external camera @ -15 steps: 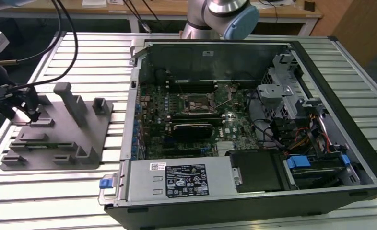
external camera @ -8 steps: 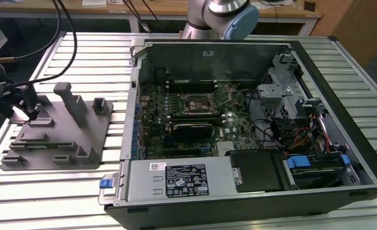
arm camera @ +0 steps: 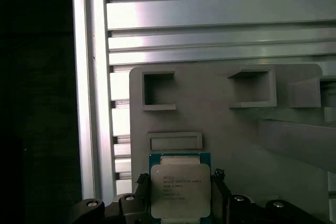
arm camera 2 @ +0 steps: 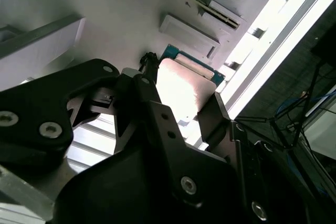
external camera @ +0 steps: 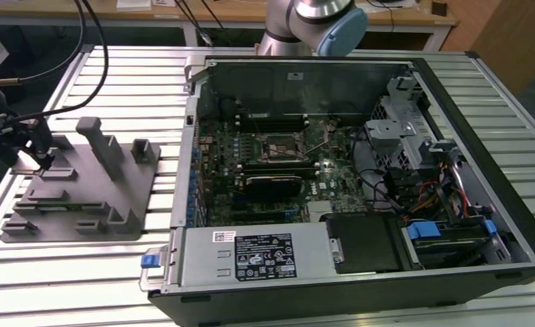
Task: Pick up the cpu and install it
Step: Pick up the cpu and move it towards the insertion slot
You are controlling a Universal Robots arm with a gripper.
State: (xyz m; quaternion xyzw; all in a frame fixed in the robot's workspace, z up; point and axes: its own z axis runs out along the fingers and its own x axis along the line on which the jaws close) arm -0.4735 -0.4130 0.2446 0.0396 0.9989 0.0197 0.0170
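Observation:
The cpu (arm camera: 180, 190), a silvery square plate on a green rim, is held in my gripper above the grey holder block (arm camera: 226, 129) near one of its edges. In both wrist views my gripper (arm camera: 180, 181) straddles it, with one black finger (arm camera: 142, 184) against each side of the chip (arm camera 2: 184, 87). In the exterior view the gripper (external camera: 42, 162) is low over the holder block's (external camera: 86, 197) far-left corner. The black-framed socket (external camera: 281, 146) sits in the middle of the motherboard inside the open computer case (external camera: 485, 150), well to the exterior view's right of the gripper.
Upright posts (external camera: 99, 146) rise from the holder block close to the gripper. The case wall (external camera: 188, 157) stands between the holder and the motherboard. A power supply (external camera: 258, 255), drive cage (external camera: 403, 139) and cables (external camera: 431, 197) crowd the case. The slatted metal table (external camera: 68, 272) surrounds everything.

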